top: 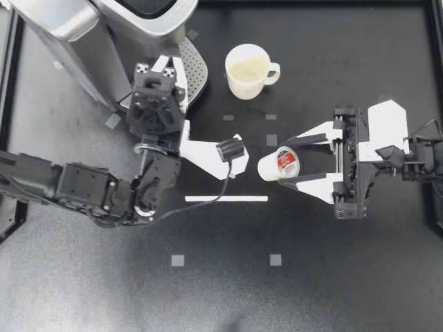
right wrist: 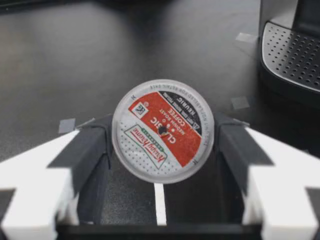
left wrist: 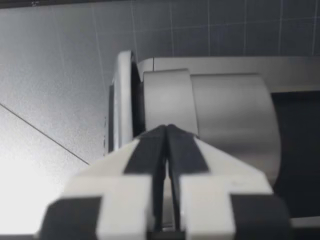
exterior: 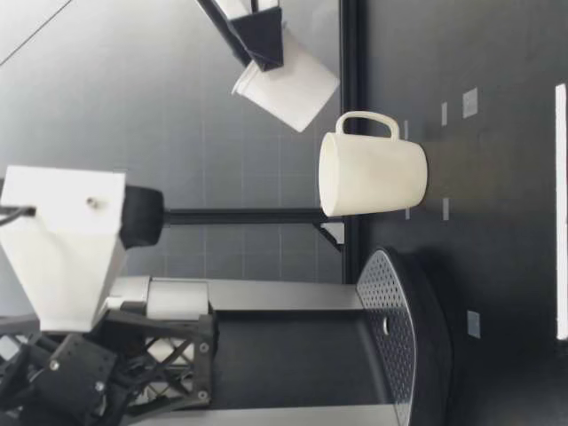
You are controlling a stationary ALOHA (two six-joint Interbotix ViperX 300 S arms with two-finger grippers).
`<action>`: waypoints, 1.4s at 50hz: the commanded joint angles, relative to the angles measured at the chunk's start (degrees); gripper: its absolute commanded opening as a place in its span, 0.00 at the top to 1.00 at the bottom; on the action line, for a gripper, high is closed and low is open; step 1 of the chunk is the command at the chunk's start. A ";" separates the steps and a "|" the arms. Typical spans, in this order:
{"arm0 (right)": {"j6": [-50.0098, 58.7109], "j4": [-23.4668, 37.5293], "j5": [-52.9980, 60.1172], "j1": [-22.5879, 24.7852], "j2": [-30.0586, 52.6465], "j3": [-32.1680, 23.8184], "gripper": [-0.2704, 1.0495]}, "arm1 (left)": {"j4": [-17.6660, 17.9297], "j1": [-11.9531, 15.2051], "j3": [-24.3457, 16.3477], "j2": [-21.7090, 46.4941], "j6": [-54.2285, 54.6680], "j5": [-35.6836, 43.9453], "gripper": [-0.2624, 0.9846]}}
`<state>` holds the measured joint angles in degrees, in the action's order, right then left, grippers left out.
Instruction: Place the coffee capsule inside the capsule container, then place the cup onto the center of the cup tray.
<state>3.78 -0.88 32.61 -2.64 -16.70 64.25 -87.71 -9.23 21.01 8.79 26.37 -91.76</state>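
Note:
My right gripper (top: 285,164) is shut on the coffee capsule (top: 279,163), which has a white body and a red and silver foil lid. In the right wrist view the capsule (right wrist: 162,131) sits between the black pads (right wrist: 85,147), lid facing the camera. The low view shows the capsule (exterior: 286,87) held well above the table. The cream cup (top: 248,69) stands upright beside the perforated cup tray (top: 197,69). My left gripper (top: 169,66) is shut and empty, raised close to the coffee machine (top: 104,21); its fingertips (left wrist: 159,135) point at the silver housing (left wrist: 220,115).
A white tape line (top: 226,198) and several grey tape squares mark the dark table. The left arm's cable (top: 225,183) hangs near the middle. The cup (exterior: 373,175) stands farther from the low camera than the cup tray (exterior: 390,328). A black frame borders the table.

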 commanded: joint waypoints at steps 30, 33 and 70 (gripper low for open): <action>0.09 0.00 -1.05 -0.26 -1.05 -1.05 0.38 | -4.66 4.22 1.14 -5.10 -0.09 0.70 0.75; 0.09 0.09 -1.05 -0.26 -1.05 -1.05 0.38 | -4.92 4.31 1.14 -5.63 -0.09 0.70 0.75; 0.62 0.09 -1.58 -0.09 -1.41 -1.49 0.38 | -8.79 8.53 1.49 -11.69 -0.09 2.29 0.75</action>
<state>4.31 -0.88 30.76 -2.64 -17.05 64.07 -95.80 -4.04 22.94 -0.09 26.10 -89.03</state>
